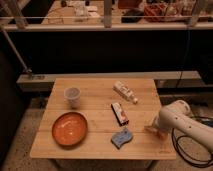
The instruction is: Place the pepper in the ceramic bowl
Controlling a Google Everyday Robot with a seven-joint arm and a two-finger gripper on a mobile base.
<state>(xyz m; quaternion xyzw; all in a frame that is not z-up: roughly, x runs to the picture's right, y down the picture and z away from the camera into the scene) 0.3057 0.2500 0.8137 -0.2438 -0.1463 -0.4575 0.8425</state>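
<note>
From where I stand the ceramic bowl sits near the front left corner of the wooden table, orange inside and with nothing in it. Everything else falls to its right or behind it. A white cup stands just behind the bowl. A flat red-and-white packet lies to the bowl's right near the middle of the table, and a pale bottle-like thing lies farther back and right. A crumpled blue object lies between the bowl and the arm. Well across the table from the bowl, at the right edge, the white arm reaches down. Its gripper is low over the wood, on or right beside a small orange shape that I take to be the pepper. I cannot tell whether the gripper is open or closed, or whether it has the pepper. The risk I see is the grasp: the pepper is slender and lies close to the table's edge, so a slightly off pinch could flick it off the table or let it roll. Then comes a long carry to the bowl, and a low path would clip the blue object or the packet. A weak hold could drop the pepper short of the rim.
</note>
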